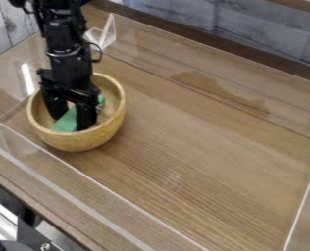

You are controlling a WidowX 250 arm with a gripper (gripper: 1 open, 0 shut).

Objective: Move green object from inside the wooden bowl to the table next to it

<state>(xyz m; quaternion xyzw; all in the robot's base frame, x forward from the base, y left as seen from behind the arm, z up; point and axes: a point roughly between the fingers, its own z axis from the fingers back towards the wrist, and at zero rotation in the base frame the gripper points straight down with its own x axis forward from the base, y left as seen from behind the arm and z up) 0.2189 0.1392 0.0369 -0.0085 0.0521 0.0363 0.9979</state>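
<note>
A black robot arm (62, 44) reaches down from the upper left, and its black gripper (69, 110) points straight down into the round, light yellowish wooden bowl (77, 123). The jaws stand open, spread apart with a gap between the two dark fingers (52, 105), and they grip nothing that can be made out. Their tips are lowered inside the bowl, below the level of its thick rim.

The flat, bright green rectangular block (74, 117) lies inside the bowl, leaning against the inner wall with one end higher toward the right rim and the other end down at the bottom. The fingers straddle it: green shows both in the gap between them and to the right of the right finger. Whether the fingertips touch the block cannot be told from this view, since the fingers cover part of it.

The bowl sits on the brown wood-grain table (210, 147), near its left end. Low clear acrylic walls (144, 221) edge the table on the near side and along the back, with a reflective sheen on the far panel. The wide stretch of table to the right of the bowl shows darker streaks in its grain. The block has not left the bowl.
</note>
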